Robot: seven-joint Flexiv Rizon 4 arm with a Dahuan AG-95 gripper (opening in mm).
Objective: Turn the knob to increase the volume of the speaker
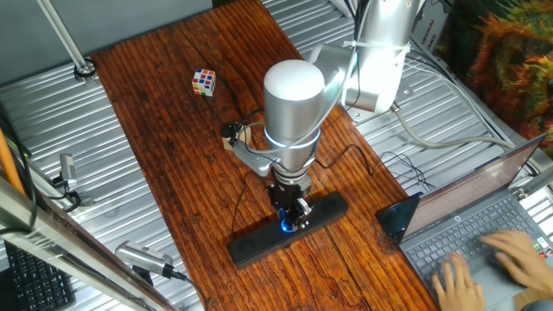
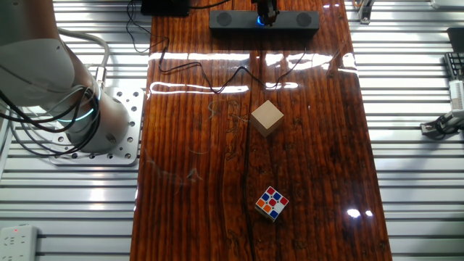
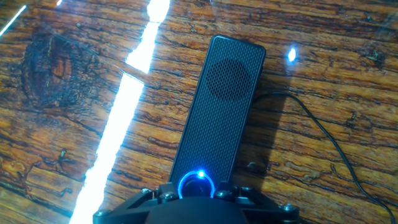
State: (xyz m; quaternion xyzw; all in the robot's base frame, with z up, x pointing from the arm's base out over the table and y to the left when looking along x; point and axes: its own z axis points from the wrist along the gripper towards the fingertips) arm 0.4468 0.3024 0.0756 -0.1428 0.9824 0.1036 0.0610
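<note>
The speaker point(image 1: 251, 246) is a long black soundbar lying on the wooden table near its front edge. It also shows in the other fixed view point(image 2: 297, 20) and in the hand view point(image 3: 221, 106). The knob point(image 3: 197, 185), ringed with blue light, sits at the bar's middle; its glow shows in both fixed views point(image 1: 286, 227) point(image 2: 259, 22). My gripper point(image 1: 292, 216) points straight down on it, also seen in the other fixed view point(image 2: 266, 11). In the hand view my gripper point(image 3: 197, 191) has a finger close against each side of the knob, shut on it.
A thin black cable point(image 3: 323, 137) runs from the speaker across the table. A wooden block point(image 2: 266, 117) and a Rubik's cube point(image 2: 272, 204) lie farther back. A laptop point(image 1: 467, 233) with a person's hands on it sits beside the speaker's end.
</note>
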